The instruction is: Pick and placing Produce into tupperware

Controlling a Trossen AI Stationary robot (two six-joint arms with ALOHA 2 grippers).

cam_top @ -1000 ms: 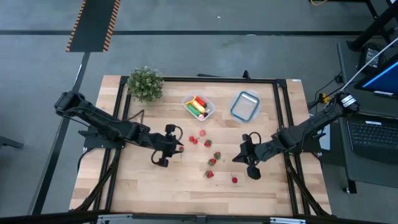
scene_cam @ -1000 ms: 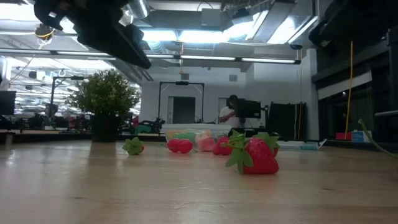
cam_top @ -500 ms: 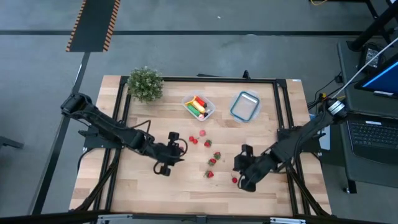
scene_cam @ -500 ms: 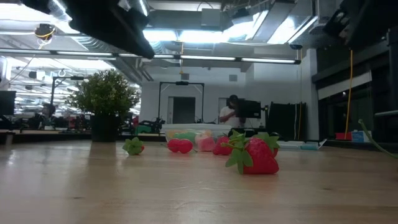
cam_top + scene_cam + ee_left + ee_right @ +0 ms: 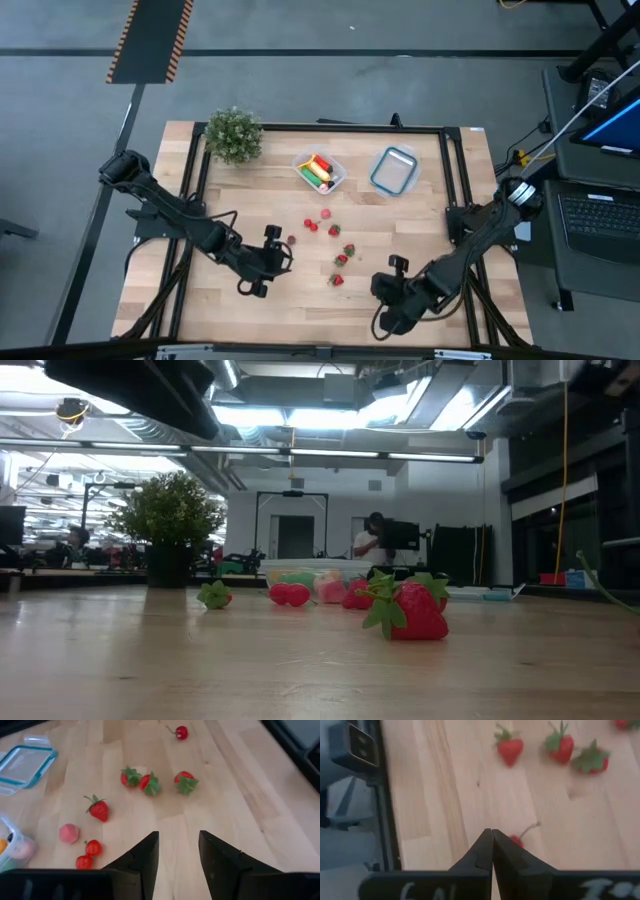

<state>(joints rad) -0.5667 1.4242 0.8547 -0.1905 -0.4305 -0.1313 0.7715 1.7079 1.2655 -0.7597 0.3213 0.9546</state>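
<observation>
The produce is lying in two lots: we are seeing the yellow banana [image 5: 317,166] with a green piece [image 5: 322,184] and a red piece [image 5: 322,162] already sitting inside the tupperware [image 5: 336,170], which is standing near the worktop's [image 5: 200,300] far edge, roughly at its middle. Beside it, toward the right edge, a blue-rimmed container [image 5: 394,170] is lying empty. A potted plant [image 5: 233,134] is occupying the far left corner.

The strawberries [image 5: 349,250] and other small red pieces [image 5: 311,226] are scattered loose across the middle of the worktop, apart from the tupperware. One small red cherry [image 5: 517,840] with a stem is lying just beyond the right gripper's tips.

We are holding the left gripper [image 5: 178,842] over the worktop left of centre, its fingers [image 5: 146,851] standing partly apart with bare wood between them and nothing in their grasp. We are keeping the right gripper [image 5: 492,840] near the front edge, right of centre, its fingers pressed fully together and holding nothing.
</observation>
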